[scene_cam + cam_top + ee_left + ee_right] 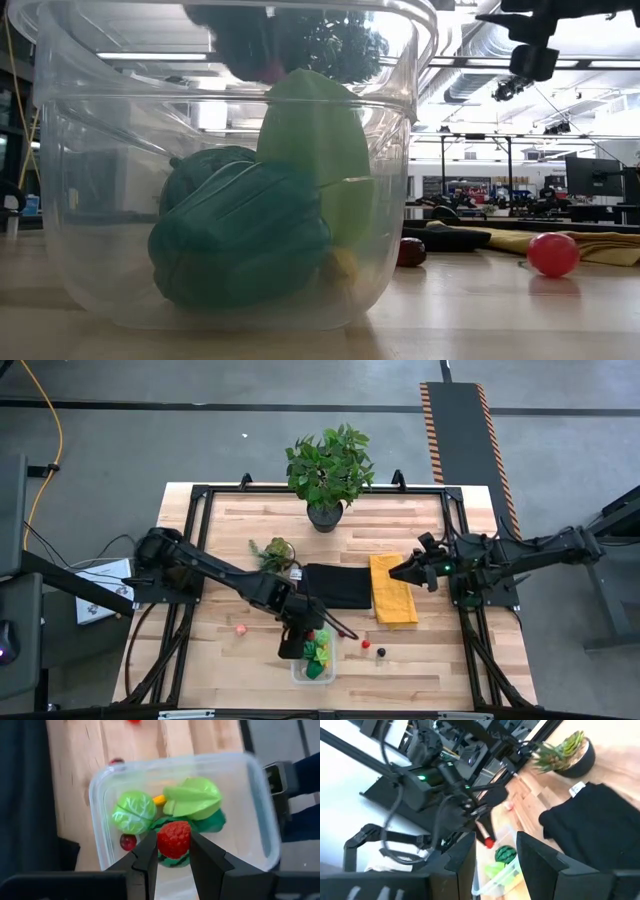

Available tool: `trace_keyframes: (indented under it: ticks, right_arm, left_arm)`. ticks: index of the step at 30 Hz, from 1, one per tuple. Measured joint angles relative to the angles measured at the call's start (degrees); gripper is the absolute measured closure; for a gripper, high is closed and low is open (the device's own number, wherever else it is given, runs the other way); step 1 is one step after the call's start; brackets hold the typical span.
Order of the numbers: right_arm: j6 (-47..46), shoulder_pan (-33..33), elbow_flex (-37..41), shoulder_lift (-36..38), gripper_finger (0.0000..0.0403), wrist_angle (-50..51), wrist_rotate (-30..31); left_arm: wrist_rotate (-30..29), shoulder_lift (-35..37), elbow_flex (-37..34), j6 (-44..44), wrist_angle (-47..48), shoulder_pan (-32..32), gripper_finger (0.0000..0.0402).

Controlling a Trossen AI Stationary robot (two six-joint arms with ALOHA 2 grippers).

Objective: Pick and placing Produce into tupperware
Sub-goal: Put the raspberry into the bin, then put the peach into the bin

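Strawberry [174,839] gripped by left tool [172,851] over tupperware [260,800] | right tool [492,851] — fingers apart, empty

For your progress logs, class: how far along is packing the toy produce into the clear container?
Done: several green pieces lie in the tupperware. In hand: the left gripper holds a red strawberry above it. Left: a pink piece, a red one and a dark one on the table. The right gripper waits over the yellow cloth.

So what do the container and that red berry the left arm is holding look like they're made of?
The container looks like clear, smooth plastic: the green produce shows through its walls. The berry, pinched in the left tool, seems to be molded plastic or rubber with a bumpy matte skin; which one I cannot tell.
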State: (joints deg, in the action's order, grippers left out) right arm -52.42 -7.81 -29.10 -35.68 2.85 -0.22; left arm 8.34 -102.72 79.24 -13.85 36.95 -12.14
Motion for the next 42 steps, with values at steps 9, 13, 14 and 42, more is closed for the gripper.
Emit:
trace_keyframes:
  ticks: [9,13,14,42]
  right_arm:
    - [0.0,-2.4,0.0,0.0,0.0269,0.7,1.8]
    - [0.3,-2.4,0.0,0.0,0.0269,0.8,1.9]
    - [0.4,-2.4,0.0,0.0,0.0269,0.8,2.0]
    - [1.5,-2.4,0.0,0.0,0.0269,1.5,3.4]
  left_arm:
    - [-0.1,-3.6,0.0,0.0,-0.4,-1.2,0.0316]
    - [-0.4,-4.5,0.0,0.0,-0.5,-1.5,0.0316]
    - [-0.4,-4.7,0.0,0.0,-0.9,-1.5,0.0316]
    - [-1.7,-4.6,3.0,0.7,3.0,-1.3,0.0260]
